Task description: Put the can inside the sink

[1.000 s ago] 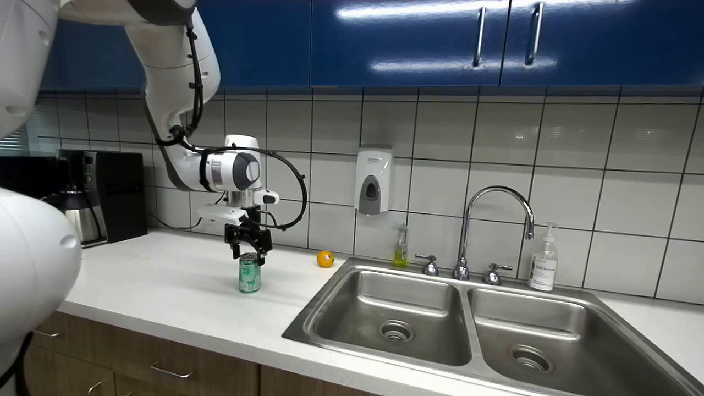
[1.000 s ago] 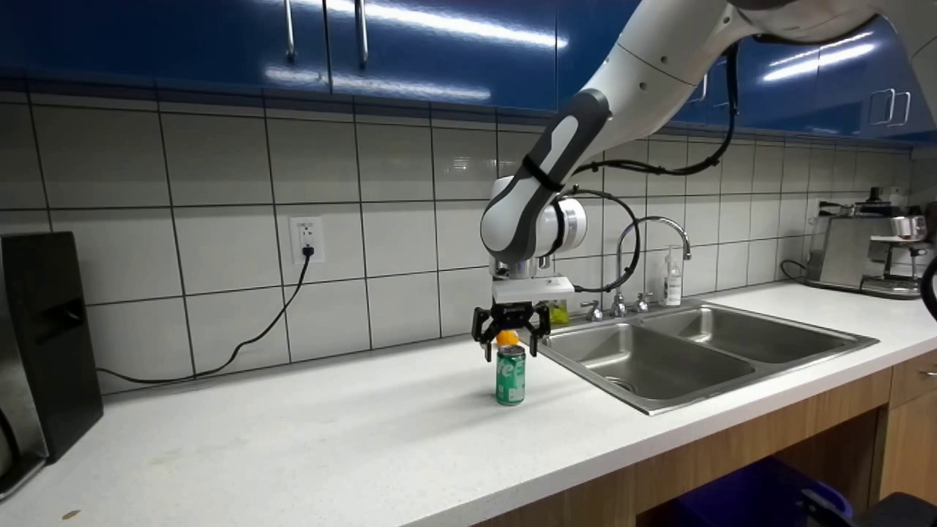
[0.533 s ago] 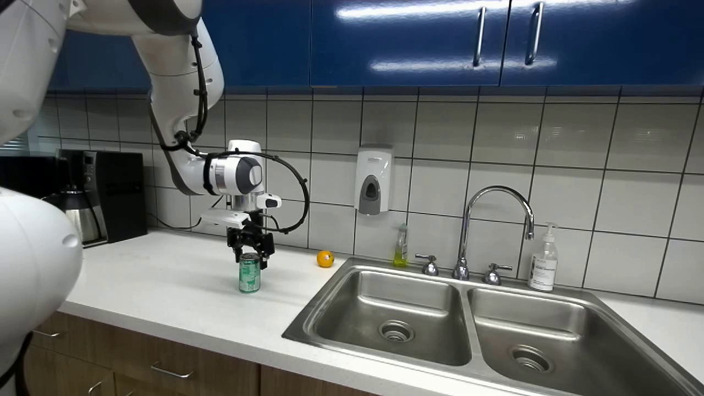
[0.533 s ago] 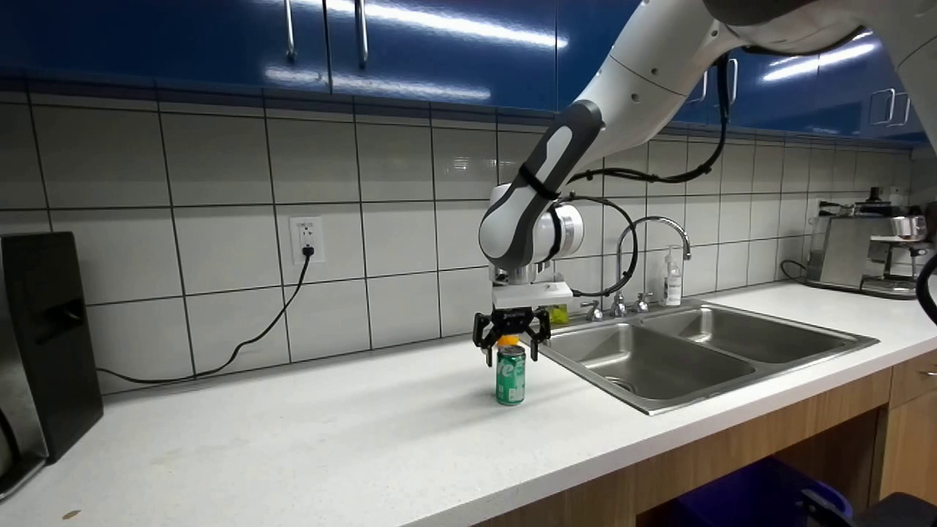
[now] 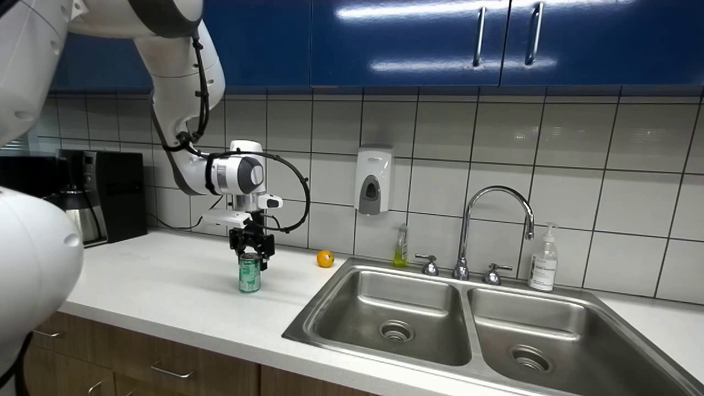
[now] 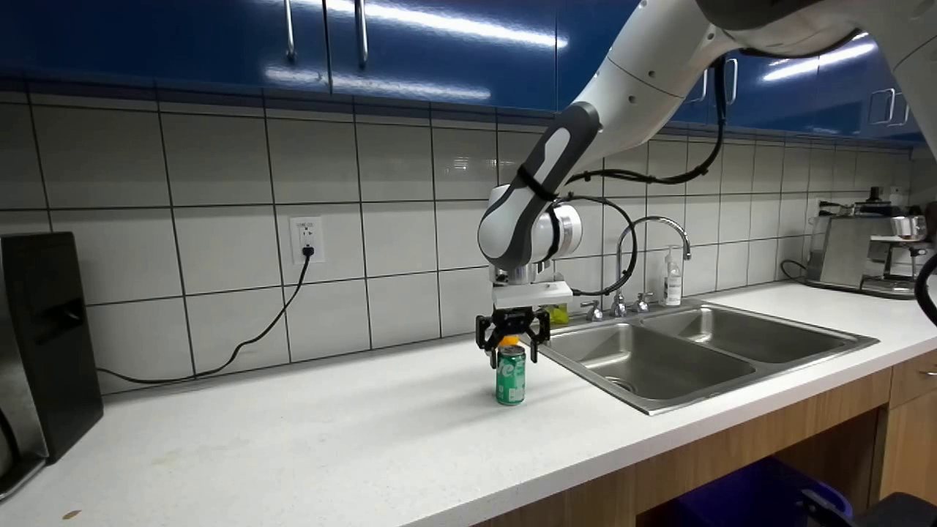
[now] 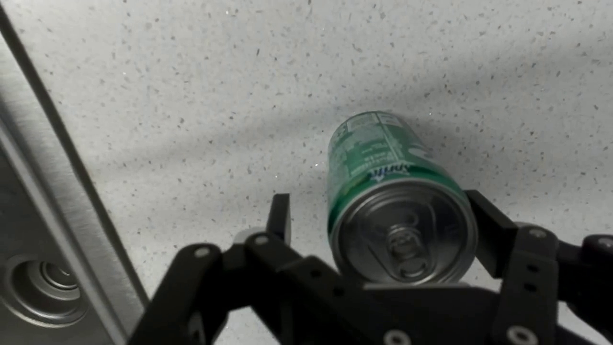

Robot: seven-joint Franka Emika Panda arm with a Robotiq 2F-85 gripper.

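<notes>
See one slim green can [image 7: 378, 148], silvery-topped with pull tab, upright on the speckled white surface [image 7: 191, 72], right of the wrist view's centre, between two wide-spread fingers of the black pincer [image 7: 381, 211]. Lower right in an exterior view, find one stainless-steel sink [image 5: 472, 330]: two basins, two round drains.

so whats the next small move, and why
Probably nudge the hand toward the wrist view's right to centre it on the can: there, the finger on that side sits close to the can, while the opposite finger leaves a clear gap.
</notes>
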